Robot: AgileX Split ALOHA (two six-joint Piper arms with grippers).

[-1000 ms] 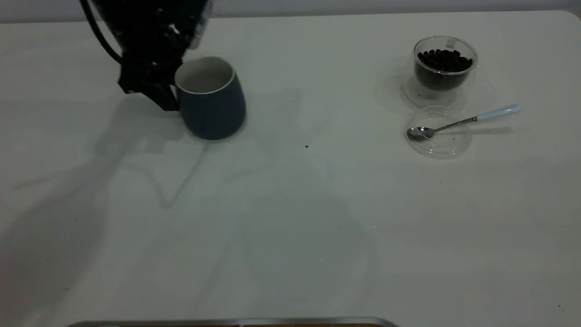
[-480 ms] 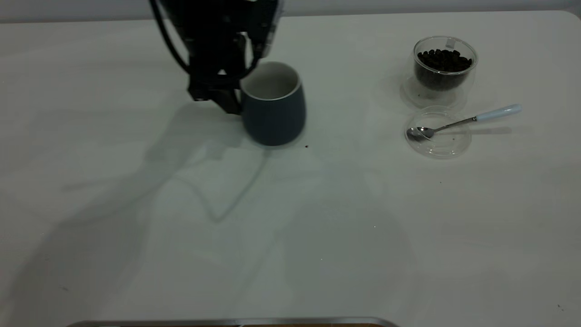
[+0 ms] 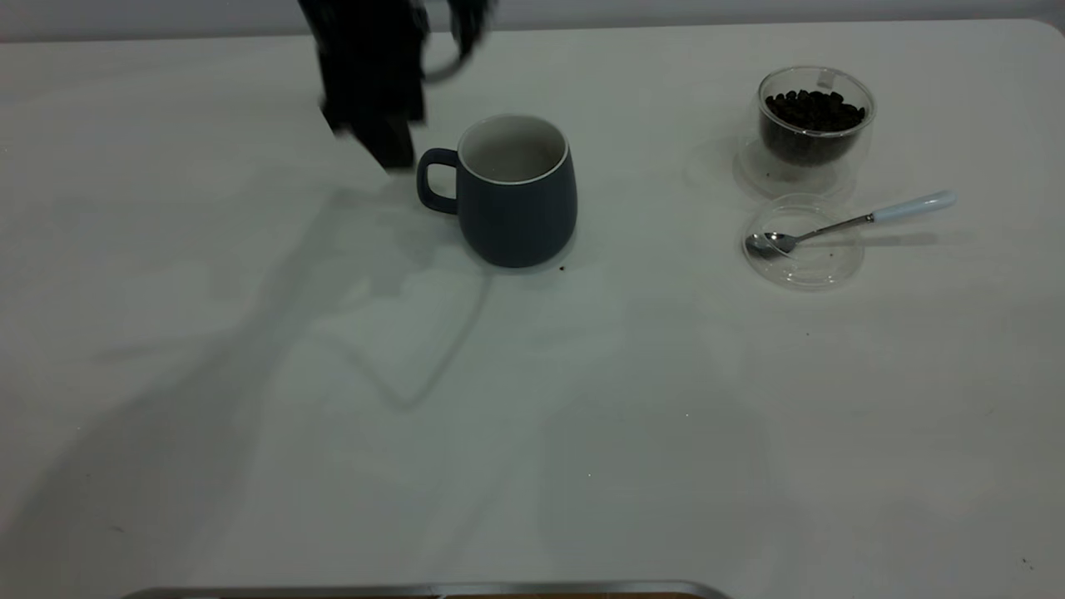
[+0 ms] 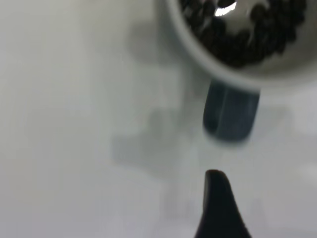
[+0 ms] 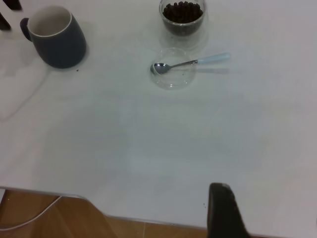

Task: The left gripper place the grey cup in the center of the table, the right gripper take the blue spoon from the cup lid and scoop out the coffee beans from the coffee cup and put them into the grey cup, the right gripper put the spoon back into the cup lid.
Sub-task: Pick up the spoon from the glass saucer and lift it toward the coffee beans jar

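**Grey cup set down mid-surface; spoon waiting on the right**

The grey cup (image 3: 517, 200) is standing upright just left of centre in the upper half of the exterior frame. Its handle is pointing toward frame left, and nothing is gripping it. The left pincer (image 3: 374, 125) is hovering just beside that handle, up and to the left of it and clear of it. It is wide open.

The first step is looking done, so attention is turning to the blue spoon (image 3: 840, 223) at the right of the frame. Its bowl is resting inside the clear cup lid (image 3: 811, 270). Its long axis is running almost level across the frame, and the pale blue handle is jutting past the lid's rim toward the right and slightly upward. The coffee cup (image 3: 815, 116), full of beans, is sitting just above the lid.

The right pincer (image 5: 223, 208) is hanging out of the exterior frame, well apart from the spoon and above the near edge of the surface (image 3: 582, 416). It is partly open. With the spoon lying on the right side, the right arm is judged the nearer one, and the overhanging handle is offering the likeliest place to grasp.
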